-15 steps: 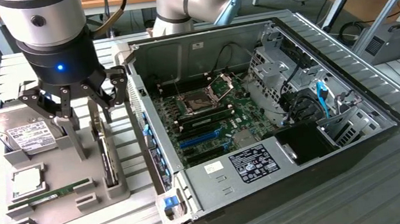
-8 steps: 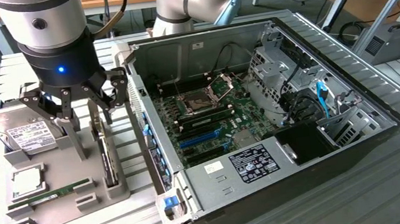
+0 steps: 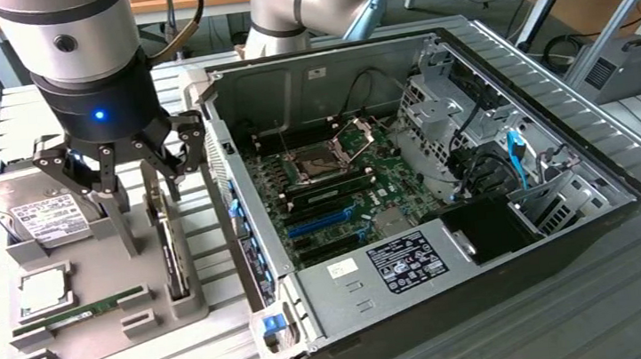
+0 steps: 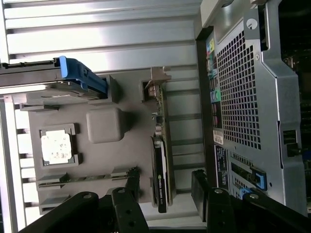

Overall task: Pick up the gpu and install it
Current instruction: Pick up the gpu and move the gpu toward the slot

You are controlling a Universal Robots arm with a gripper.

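Observation:
The gpu point(image 3: 171, 259) stands on its edge in a slot of the grey parts tray point(image 3: 110, 331), at the exterior view's left, beside the open computer case point(image 3: 606, 176). In the wrist view the gpu point(image 4: 160, 167) shows a green board, a black heatsink block and a metal end bracket. My gripper point(image 3: 140, 185) hangs just above it, open, with its black fingers point(image 4: 129, 194) on either side of the card's heatsink end and apart from it. Nothing is held.
The tray also carries a hard drive point(image 3: 45, 217) with a blue bracket, a processor point(image 3: 44, 292), a memory stick point(image 3: 84, 310) and a grey post point(image 3: 121, 225). The case's motherboard point(image 3: 328, 188) lies exposed, with blue slots point(image 3: 325, 222) near the rear wall point(image 4: 243, 97).

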